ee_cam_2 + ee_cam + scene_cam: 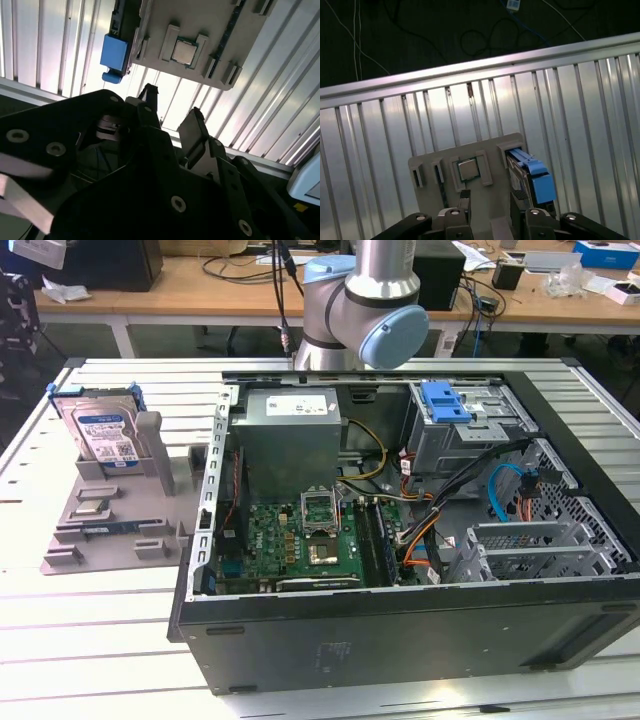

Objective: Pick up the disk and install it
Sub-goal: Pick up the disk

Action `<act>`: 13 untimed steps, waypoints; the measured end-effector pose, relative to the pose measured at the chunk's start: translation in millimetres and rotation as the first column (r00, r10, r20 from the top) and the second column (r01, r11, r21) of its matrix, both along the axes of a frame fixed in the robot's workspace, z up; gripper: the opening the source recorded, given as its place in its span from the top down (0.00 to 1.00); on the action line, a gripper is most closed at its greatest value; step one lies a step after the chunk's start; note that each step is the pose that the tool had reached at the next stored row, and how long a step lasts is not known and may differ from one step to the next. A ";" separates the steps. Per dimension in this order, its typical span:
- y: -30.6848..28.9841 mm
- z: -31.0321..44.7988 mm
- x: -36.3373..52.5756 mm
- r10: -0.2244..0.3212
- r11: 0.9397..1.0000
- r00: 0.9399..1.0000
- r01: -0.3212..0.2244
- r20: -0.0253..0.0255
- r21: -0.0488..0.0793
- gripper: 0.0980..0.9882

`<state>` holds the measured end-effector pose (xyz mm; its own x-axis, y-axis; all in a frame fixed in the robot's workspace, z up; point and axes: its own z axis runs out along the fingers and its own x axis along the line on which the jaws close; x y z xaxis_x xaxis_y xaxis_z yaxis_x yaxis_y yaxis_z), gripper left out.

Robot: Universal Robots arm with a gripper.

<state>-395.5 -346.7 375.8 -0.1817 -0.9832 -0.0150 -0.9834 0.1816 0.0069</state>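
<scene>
The disk stands on edge in a slot at the back of a grey holder tray, at the exterior view's left. It is silver-grey with a white-and-blue label and a blue bracket. In the first wrist view the disk shows its blue bracket end beside the tray. In the second wrist view the disk's blue bracket sits at the tray's edge. My gripper hangs well above the tray, open, with nothing between its fingers. The gripper is apart from the disk.
An open computer case fills the exterior view's middle and right, with a blue-tabbed drive cage at its back. A processor chip lies in the tray. The ribbed metal table surrounds both. The arm's base stands behind the case.
</scene>
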 end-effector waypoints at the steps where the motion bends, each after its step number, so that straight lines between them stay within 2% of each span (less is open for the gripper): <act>1: 0.0 0.0 0.0 -0.001 1.000 1.000 0.001 0.000 0.000 0.57; 9: 0.8 0.0 0.9 -0.005 1.000 1.000 0.005 0.000 0.000 0.57; 13: 8.7 -0.1 7.1 -0.005 1.000 1.000 0.005 0.000 0.000 0.57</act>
<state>-388.4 -338.0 375.7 -0.1863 -0.9824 -0.0149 -0.9825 0.1862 0.0068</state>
